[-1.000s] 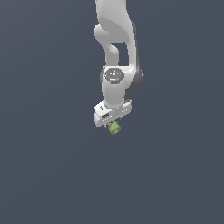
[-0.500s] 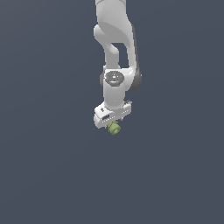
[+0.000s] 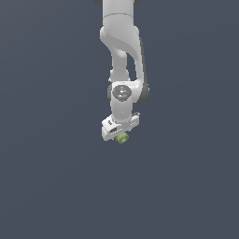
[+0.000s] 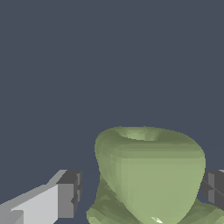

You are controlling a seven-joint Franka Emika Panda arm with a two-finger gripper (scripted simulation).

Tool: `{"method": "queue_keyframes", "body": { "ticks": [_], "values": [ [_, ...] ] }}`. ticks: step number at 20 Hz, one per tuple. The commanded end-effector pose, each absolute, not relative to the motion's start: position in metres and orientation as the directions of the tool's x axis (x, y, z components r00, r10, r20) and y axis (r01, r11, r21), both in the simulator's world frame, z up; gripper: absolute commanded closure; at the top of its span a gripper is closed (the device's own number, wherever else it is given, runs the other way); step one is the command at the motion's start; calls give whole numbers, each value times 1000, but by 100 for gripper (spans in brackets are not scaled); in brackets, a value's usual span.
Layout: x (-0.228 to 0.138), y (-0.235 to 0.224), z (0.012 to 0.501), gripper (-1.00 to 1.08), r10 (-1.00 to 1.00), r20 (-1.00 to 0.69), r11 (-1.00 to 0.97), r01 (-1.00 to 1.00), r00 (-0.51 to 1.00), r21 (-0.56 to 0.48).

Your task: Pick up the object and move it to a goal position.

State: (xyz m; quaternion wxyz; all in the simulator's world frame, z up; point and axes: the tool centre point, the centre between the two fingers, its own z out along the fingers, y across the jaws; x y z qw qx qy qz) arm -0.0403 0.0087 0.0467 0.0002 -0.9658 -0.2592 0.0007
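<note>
once the gripper [image 3: 122, 137] is closed on the olive-green object [image 3: 123, 138], which sits between its fingers [image 4: 65, 199], the arm should carry it slowly, keeping the squeeze steady to the goal.

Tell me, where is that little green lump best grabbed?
Probably across its rounded middle, coming from above, one finger on each side. The wrist view shows the green lump bulging widest there, with the claw fingers flanking it. Its knobbly base looks harder to pinch.
</note>
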Motion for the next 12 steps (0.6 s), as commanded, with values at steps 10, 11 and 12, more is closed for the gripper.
{"method": "queue_keyframes", "body": {
  "ticks": [10, 11, 12],
  "values": [
    [-39, 9, 44, 108, 501, 0, -866, 501, 866, 0],
    [-39, 9, 44, 108, 501, 0, -866, 501, 866, 0],
    [-39, 8, 46, 108, 500, 1, -866, 500, 866, 1]
  ]
}}
